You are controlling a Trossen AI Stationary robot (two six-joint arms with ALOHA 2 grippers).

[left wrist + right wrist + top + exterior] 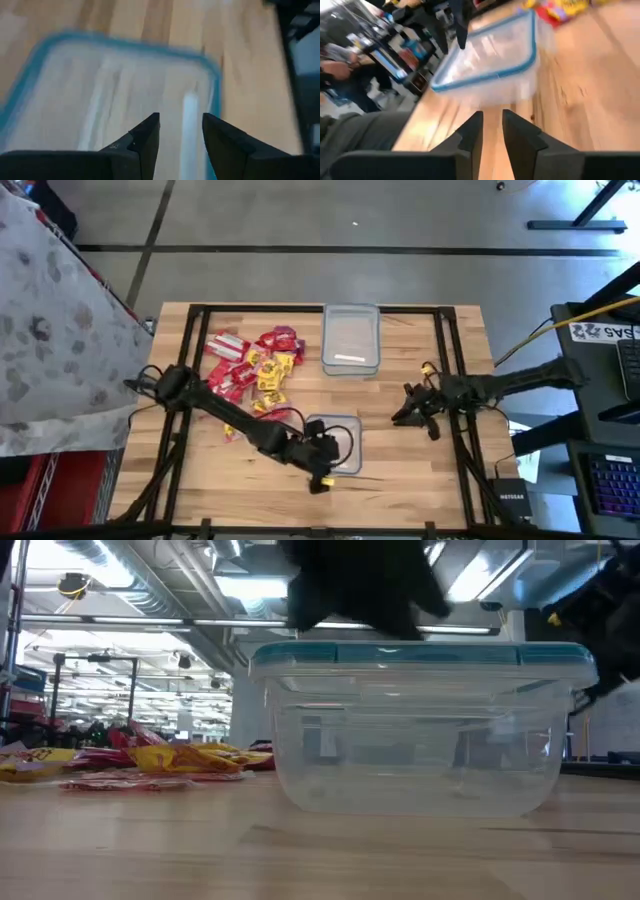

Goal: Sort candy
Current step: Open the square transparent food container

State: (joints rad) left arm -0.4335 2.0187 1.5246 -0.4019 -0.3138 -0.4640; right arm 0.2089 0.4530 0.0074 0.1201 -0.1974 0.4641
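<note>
The candy (252,370) lies in a loose heap of red and yellow packets on the wooden surface (400,410), well to the left of the near clear container (338,442) and slightly behind it; in the low view the heap (150,762) sits flat on the wood, apart from that tub's wall.

The near clear container, with its blue-edged rim, stands close to the surface's front edge. The left hand (322,452) hangs directly over it, fingers pointing down at its closed clear lid; in the left wrist view the two fingers (145,140) stand a moderate gap apart with nothing between them, the tub's blue rim running around them on all but the near side.

A second clear container (351,338) sits at the back edge of the surface, straight behind the near one, with bare wood between the two.

The right hand (410,408) hovers to the right of the near container, well apart from it, over open wood. Its fingers (470,135) are nearly closed, only a narrow slit between them, and hold nothing.

A black frame (448,360) borders the surface on each side of the near container.
</note>
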